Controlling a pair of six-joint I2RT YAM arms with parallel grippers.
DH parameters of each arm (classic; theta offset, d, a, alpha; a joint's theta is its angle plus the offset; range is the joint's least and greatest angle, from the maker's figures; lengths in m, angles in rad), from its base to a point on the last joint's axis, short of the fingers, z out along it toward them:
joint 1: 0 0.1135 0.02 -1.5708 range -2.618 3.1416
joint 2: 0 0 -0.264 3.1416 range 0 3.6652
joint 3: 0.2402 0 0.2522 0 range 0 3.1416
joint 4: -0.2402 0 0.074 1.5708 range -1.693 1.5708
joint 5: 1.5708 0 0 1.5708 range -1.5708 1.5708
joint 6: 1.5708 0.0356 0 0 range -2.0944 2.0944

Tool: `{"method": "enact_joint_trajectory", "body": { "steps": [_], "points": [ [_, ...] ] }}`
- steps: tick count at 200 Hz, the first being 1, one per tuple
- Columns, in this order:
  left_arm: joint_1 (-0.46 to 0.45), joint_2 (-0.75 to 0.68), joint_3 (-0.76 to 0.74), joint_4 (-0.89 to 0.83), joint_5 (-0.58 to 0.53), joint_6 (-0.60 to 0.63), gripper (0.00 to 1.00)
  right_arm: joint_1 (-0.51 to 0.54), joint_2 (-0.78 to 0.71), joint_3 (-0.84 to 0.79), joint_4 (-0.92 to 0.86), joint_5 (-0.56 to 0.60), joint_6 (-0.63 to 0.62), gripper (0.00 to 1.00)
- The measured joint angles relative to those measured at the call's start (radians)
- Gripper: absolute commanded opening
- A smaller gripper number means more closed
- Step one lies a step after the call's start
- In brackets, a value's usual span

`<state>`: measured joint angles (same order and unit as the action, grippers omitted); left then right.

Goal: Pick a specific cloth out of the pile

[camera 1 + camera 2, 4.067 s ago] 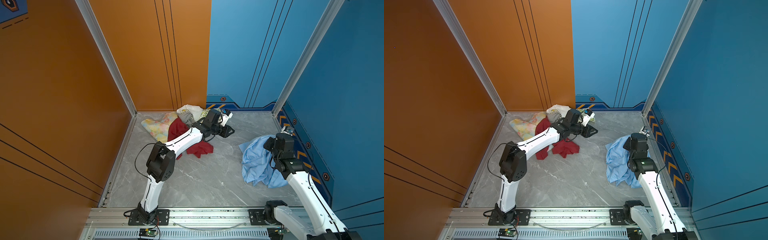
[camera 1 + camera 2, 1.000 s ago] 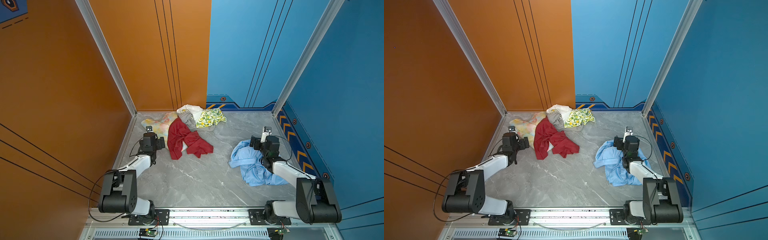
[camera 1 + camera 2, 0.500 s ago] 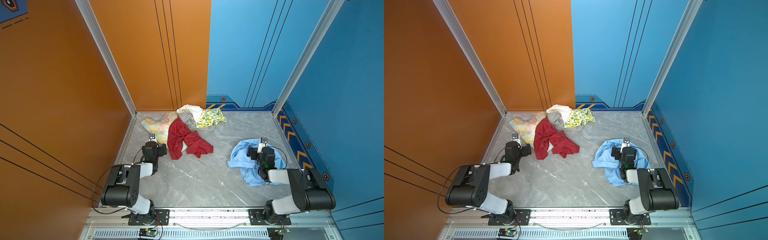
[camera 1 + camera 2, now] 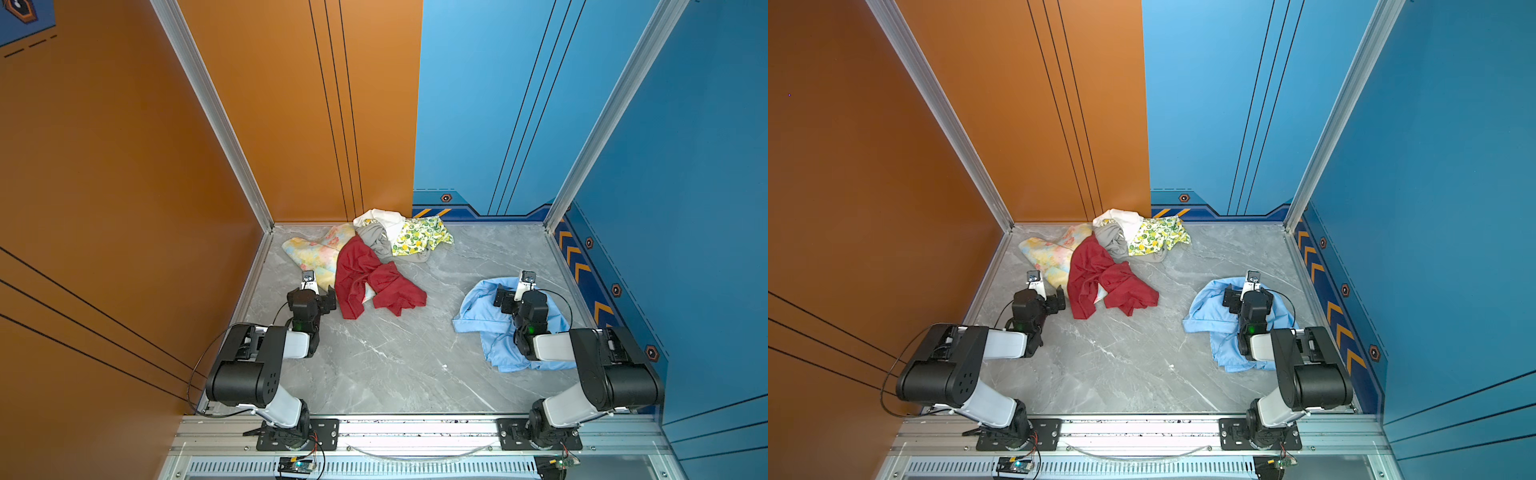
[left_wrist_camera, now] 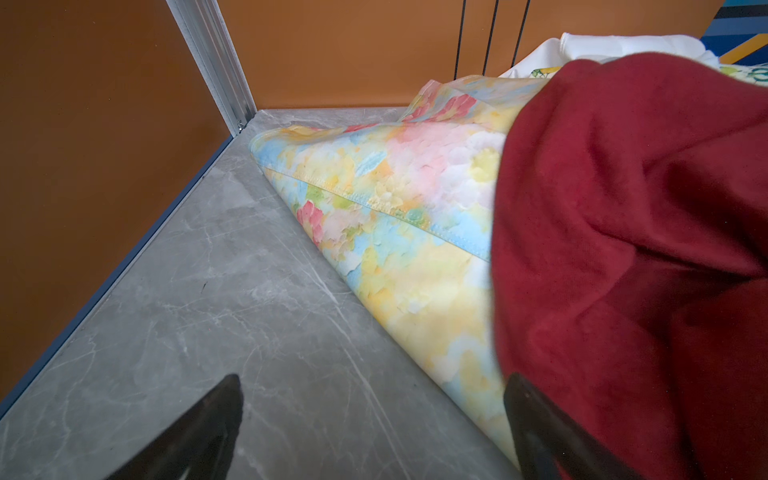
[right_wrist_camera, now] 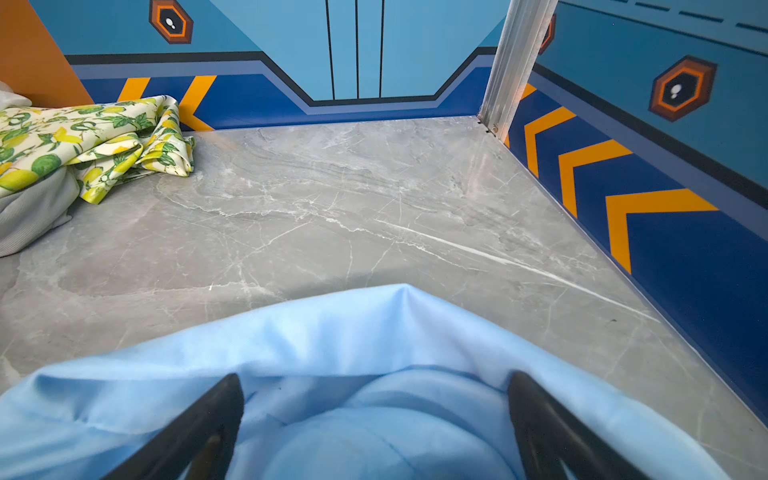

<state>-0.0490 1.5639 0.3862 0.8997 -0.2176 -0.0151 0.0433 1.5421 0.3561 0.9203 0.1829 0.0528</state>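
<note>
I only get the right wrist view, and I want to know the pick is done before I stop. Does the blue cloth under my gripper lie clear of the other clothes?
Observer: Yes. In both top views the light blue cloth lies alone on the right, bare floor between it and the pile.
Operator: Any blue left in that pile?
Observer: None shows: only a dark red cloth, floral cloth, grey cloth, white cloth and lemon-print cloth.
Operator: And the left arm?
Observer: The left gripper is open and empty, low beside the dark red cloth.
</note>
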Motion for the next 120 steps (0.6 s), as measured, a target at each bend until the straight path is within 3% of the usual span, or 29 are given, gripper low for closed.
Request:
{"method": "enact_joint_trajectory", "body": {
  "steps": [120],
  "points": [
    [0.0,0.0,0.0,0.01,0.0,0.0,0.98,0.0,0.0,0.0,0.0,0.005,0.0,1.0]
  ]
}}
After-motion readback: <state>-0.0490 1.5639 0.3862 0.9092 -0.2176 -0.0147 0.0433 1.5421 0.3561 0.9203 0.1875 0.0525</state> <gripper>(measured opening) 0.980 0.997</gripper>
